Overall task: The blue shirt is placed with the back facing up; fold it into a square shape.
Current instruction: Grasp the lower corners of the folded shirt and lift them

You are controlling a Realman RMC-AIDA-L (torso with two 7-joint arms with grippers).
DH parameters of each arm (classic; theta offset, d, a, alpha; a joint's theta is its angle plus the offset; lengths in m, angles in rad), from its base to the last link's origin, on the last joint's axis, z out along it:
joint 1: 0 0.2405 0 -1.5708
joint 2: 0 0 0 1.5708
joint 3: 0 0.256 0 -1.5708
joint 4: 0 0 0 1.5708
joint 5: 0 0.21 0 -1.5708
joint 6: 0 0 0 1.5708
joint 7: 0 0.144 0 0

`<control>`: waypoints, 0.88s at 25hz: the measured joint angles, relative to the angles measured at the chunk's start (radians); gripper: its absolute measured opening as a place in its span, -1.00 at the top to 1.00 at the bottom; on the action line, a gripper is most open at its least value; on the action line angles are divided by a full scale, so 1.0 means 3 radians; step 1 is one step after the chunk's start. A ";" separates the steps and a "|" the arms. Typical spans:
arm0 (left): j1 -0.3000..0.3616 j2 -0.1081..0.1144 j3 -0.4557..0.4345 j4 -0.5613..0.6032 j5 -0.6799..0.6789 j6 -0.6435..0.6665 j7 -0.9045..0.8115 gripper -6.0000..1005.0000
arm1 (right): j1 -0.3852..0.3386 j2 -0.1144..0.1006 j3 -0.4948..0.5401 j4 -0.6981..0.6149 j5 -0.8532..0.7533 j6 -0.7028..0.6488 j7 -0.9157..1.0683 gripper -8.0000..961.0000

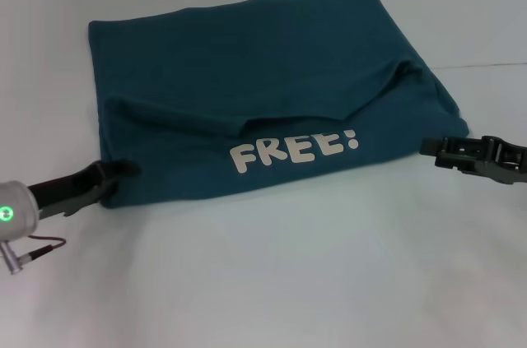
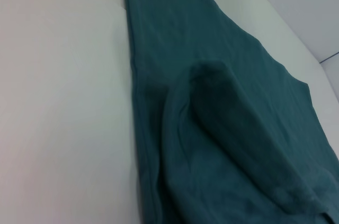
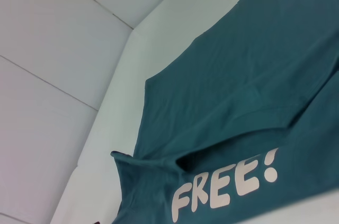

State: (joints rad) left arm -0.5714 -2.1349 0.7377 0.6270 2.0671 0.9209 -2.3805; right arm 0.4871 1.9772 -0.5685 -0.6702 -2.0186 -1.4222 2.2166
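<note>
Head view: the blue shirt (image 1: 272, 93), lettered "FREE!" (image 1: 294, 150), lies folded on the white table (image 1: 263, 282). The left gripper (image 1: 123, 172) touches its near-left corner; whether it pinches cloth, cannot tell. The right gripper (image 1: 436, 150) sits just beside the right edge, grip unclear. Wrist views: only cloth and table.

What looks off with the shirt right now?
The shirt isn't flat: its near flap, printed "FREE!", is folded unevenly, bunching beside the left gripper. The right gripper sits off its corner.

A plain white table (image 1: 272, 282) with faint seams, perhaps joined panels.
</note>
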 joint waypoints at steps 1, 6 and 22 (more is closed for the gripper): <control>-0.0009 -0.0002 0.0013 -0.0016 0.0007 -0.0022 0.0004 -0.08 | -0.0003 0.0000 0.0004 0.0001 0.0000 0.0000 0.0000 -0.30; -0.0045 -0.0006 0.0042 -0.0094 0.0018 -0.0076 0.0081 -0.03 | -0.0013 -0.0003 0.0090 0.0044 0.0000 -0.0024 -0.0033 -0.30; -0.0043 -0.0037 0.0128 -0.0060 0.0023 -0.0104 0.0113 0.12 | -0.0005 -0.0028 0.0151 0.0071 -0.0001 -0.0034 -0.0041 -0.29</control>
State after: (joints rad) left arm -0.5844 -2.1461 0.7760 0.6090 2.0740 0.8897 -2.3465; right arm 0.4856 1.9689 -0.5232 -0.6488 -2.0188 -1.4325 2.2042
